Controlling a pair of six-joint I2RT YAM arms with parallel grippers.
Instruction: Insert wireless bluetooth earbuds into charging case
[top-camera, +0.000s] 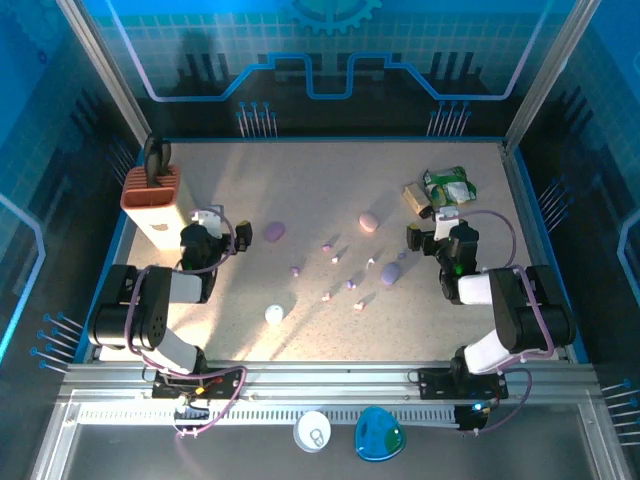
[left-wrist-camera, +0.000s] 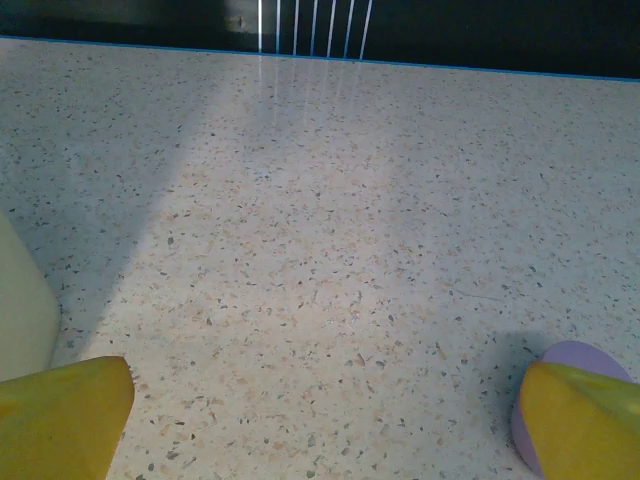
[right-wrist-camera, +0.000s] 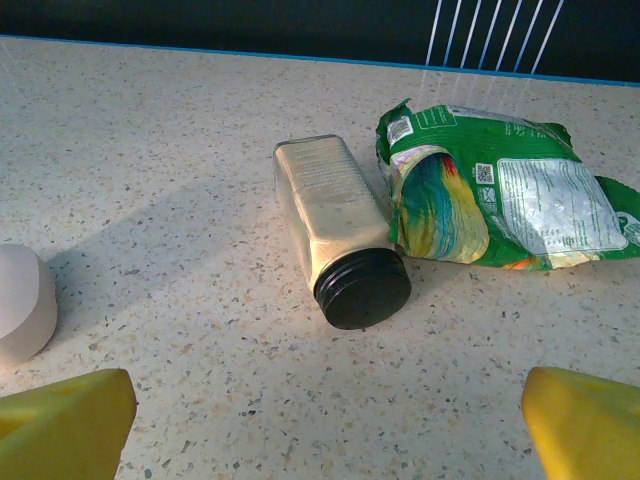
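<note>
**Two-arm earbud task, read from the near edge outward.** Nearest, the left claw (left-wrist-camera: 320, 440) stood wide open and empty, low over the surface (left-wrist-camera: 330, 230). A lilac case (left-wrist-camera: 578, 358) sat just behind its right finger. The right claw (right-wrist-camera: 320, 430) was likewise spread and held nothing, with a pink case (right-wrist-camera: 22, 305) off to its left.

Between the arms lay a white case (top-camera: 275, 314). Beyond it lay the earbuds (top-camera: 351, 284), loose and scattered mid-surface, none seated in any case. A second lilac case (top-camera: 391, 273) lay at their right edge. Farthest back were a bottle (right-wrist-camera: 335, 225) on its side beside a green packet (right-wrist-camera: 500, 195), and a rack (top-camera: 150, 190) at the far left.

The step in hand was judged to be the first reach for a bud. It would go best if the claw:
- chose a bud lying apart from its neighbours;
- narrowed the jaws before descending;
- came straight down and closed gently across the stubby body — a hard pinch could flick so small a piece away.

The other claw should brace the case. Whether any lid was open could not be told.

Count: four cases (two lilac, one pink, one white), about eight earbuds, one bottle, one packet, one rack.
</note>
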